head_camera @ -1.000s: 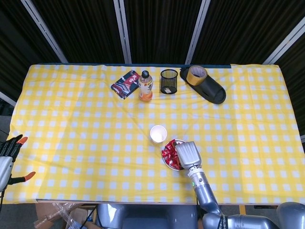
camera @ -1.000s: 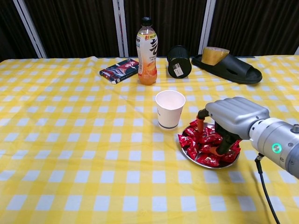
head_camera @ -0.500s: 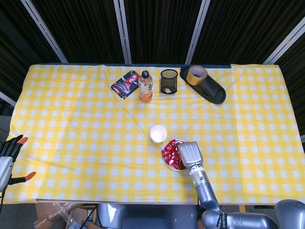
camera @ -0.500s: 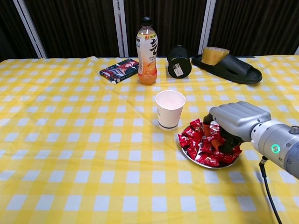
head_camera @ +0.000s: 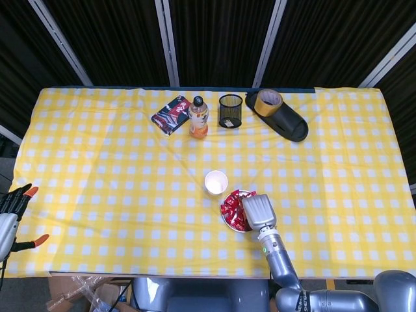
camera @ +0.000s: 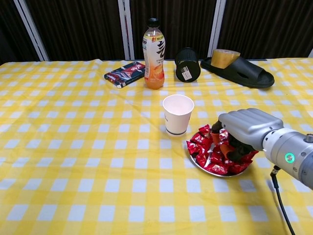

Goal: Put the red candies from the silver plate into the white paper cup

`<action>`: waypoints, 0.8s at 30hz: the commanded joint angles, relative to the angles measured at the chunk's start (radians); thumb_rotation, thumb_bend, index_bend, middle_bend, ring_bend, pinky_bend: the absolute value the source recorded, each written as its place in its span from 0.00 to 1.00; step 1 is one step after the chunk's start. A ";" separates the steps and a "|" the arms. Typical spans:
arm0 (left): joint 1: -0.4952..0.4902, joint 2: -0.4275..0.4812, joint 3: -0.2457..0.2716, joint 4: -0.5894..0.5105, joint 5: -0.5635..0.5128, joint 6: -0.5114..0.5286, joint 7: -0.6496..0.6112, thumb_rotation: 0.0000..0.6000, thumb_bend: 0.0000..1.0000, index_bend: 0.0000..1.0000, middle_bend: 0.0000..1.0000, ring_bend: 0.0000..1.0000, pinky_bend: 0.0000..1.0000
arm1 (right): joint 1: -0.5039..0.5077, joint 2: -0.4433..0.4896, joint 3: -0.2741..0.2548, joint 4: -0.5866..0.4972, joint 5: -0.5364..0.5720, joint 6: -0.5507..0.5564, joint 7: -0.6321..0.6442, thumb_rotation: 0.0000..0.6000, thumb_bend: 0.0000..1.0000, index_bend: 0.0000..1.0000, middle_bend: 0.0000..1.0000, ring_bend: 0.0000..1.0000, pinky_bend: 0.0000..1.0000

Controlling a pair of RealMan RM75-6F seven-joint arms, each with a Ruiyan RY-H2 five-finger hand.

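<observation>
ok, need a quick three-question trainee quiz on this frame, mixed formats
1. True or false: the white paper cup lies tipped on its side.
2. Which robot hand is over the red wrapped candies on the round silver plate? A) left B) right
3. Fill in: behind the cup stands an orange drink ____.

Key: 1 false, it stands upright and looks empty. 2 B, the right robot hand has fingers curled down into the pile; the left robot hand sits at the table's edge. 3 bottle.
</observation>
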 commanded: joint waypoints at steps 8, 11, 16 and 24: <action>0.001 -0.001 0.001 0.000 0.002 0.004 0.002 1.00 0.02 0.00 0.00 0.00 0.00 | 0.015 0.062 0.026 -0.122 -0.047 0.057 -0.007 1.00 0.61 0.50 0.97 1.00 0.95; 0.001 -0.001 0.000 -0.001 0.001 0.003 0.002 1.00 0.02 0.00 0.00 0.00 0.00 | 0.024 0.078 0.044 -0.157 -0.053 0.069 -0.008 1.00 0.61 0.50 0.97 1.00 0.95; 0.000 0.001 0.000 -0.004 -0.001 -0.001 0.000 1.00 0.02 0.00 0.00 0.00 0.00 | 0.059 0.093 0.090 -0.204 -0.036 0.073 -0.030 1.00 0.61 0.50 0.97 1.00 0.95; -0.008 0.008 -0.001 -0.008 -0.018 -0.026 -0.014 1.00 0.02 0.00 0.00 0.00 0.00 | 0.163 0.065 0.188 -0.192 0.049 0.043 -0.077 1.00 0.61 0.51 0.97 1.00 0.95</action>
